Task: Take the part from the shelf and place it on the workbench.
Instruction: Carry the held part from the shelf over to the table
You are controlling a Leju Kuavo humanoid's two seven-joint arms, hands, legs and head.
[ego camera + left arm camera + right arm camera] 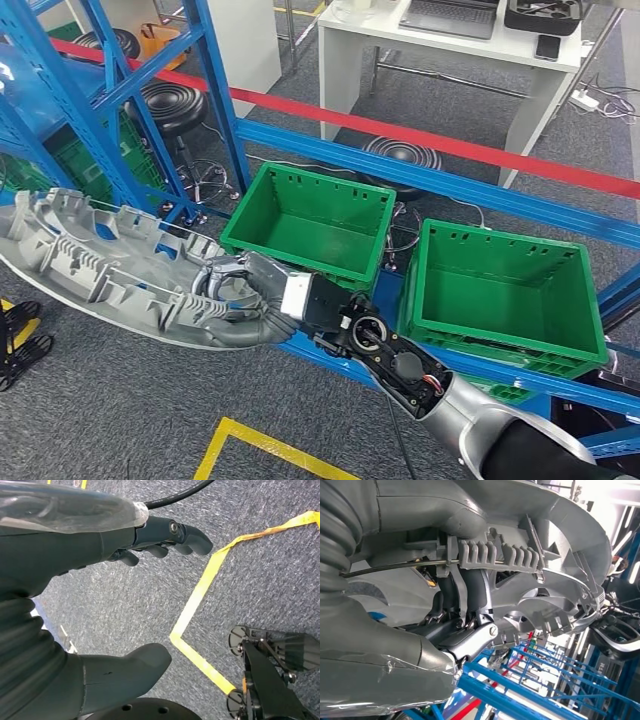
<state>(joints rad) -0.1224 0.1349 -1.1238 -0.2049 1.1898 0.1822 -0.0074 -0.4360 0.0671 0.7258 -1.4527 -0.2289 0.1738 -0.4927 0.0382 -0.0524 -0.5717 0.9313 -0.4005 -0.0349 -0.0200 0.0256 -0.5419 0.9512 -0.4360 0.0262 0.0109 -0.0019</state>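
A long grey ribbed plastic part (98, 265) stretches across the left of the head view, clear of the blue shelf and above the carpet. My right hand (253, 300) grips its near end, with my fingers (471, 587) wrapped through its ribs. Up close the part (546, 545) shows toothed ribs and curved struts. My left hand (124, 595) hangs over the grey carpet with fingers (177, 535) and thumb apart, holding nothing.
Two green crates (317, 220) (502, 295) sit on the blue shelf frame (423, 175). A white desk (453, 50) stands behind red tape. Yellow floor tape (196, 600) and a black wheeled base (271, 670) lie on the carpet below my left hand.
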